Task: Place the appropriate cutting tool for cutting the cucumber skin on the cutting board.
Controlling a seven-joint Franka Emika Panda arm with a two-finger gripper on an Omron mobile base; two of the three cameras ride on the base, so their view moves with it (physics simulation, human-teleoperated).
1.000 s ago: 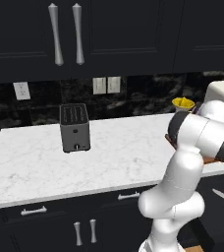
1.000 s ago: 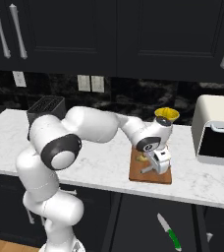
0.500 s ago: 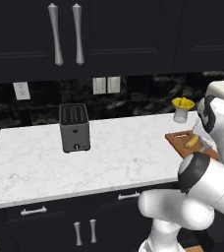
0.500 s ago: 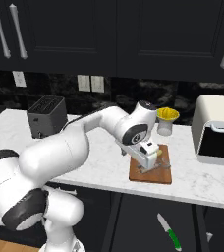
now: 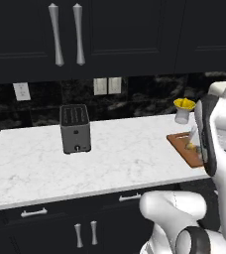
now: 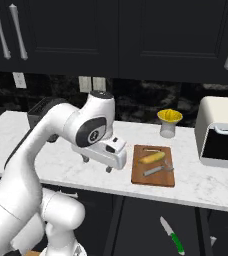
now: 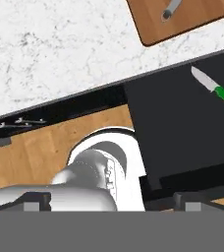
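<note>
Cabinets (image 6: 136,35) of black fill the wall above, and the arm's white links hide much of the scene: in the left base view they cover the right half of the cutting board (image 5: 183,145), leaving one corner and a sliver of the cucumber (image 5: 190,146) in sight. Marble counter (image 6: 51,160) carries everything else. At its 3 o'clock end in the right base view a white box-shaped appliance (image 6: 221,131) is cut off by the frame edge. The toaster (image 5: 75,128) stands well apart at 9 o'clock; from the right it is mostly behind the arm.

The board lies flat near the front edge. On it rest the cucumber, toward the back, and just beside it, toward the front, a grey-handled peeler (image 6: 156,170); whether the two touch cannot be told. At 12 o'clock from the board stands a white cup (image 6: 169,122) with a yellow top.

The hand (image 6: 97,165) hangs over the counter at 9 o'clock from the board, its fingers spread wide with nothing between them. A green-handled knife (image 7: 216,89) lies on a dark panel (image 7: 182,133) below the counter's front edge, well apart from the board.
</note>
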